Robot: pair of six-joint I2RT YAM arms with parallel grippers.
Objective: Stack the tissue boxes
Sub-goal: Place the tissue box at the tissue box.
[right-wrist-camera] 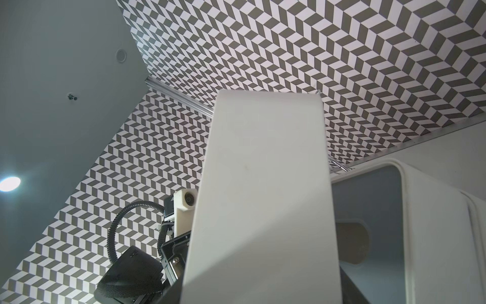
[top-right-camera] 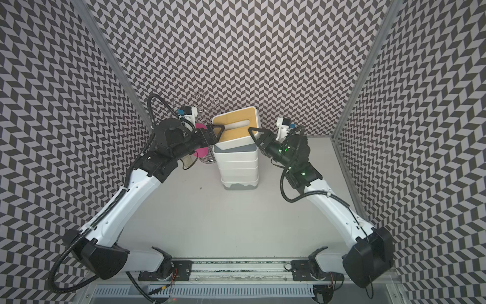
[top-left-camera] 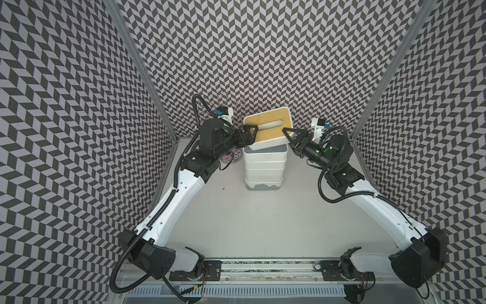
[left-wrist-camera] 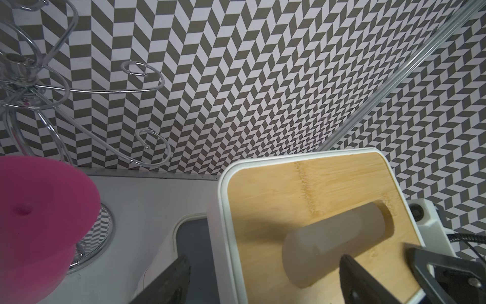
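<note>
A stack of white tissue boxes (top-left-camera: 264,168) (top-right-camera: 238,165) stands at the back middle of the table. On top of it a bamboo-lidded tissue box (top-left-camera: 268,123) (top-right-camera: 238,123) (left-wrist-camera: 315,189) lies tilted and askew, leaving part of the grey lid (left-wrist-camera: 194,242) (right-wrist-camera: 368,200) beneath it bare. My right gripper (top-left-camera: 287,135) (top-right-camera: 251,133) is shut on this box's right edge, and the box's white side wall hides most of its fingers in the right wrist view. My left gripper (top-left-camera: 251,134) (left-wrist-camera: 264,260) is open and straddles the box's left wall without touching it.
A chrome wire stand (left-wrist-camera: 79,89) (top-left-camera: 231,158) stands just left of the stack, behind my left wrist. A pink round thing (left-wrist-camera: 39,215) (top-right-camera: 202,151) sits on it. Patterned walls close in the back and both sides.
</note>
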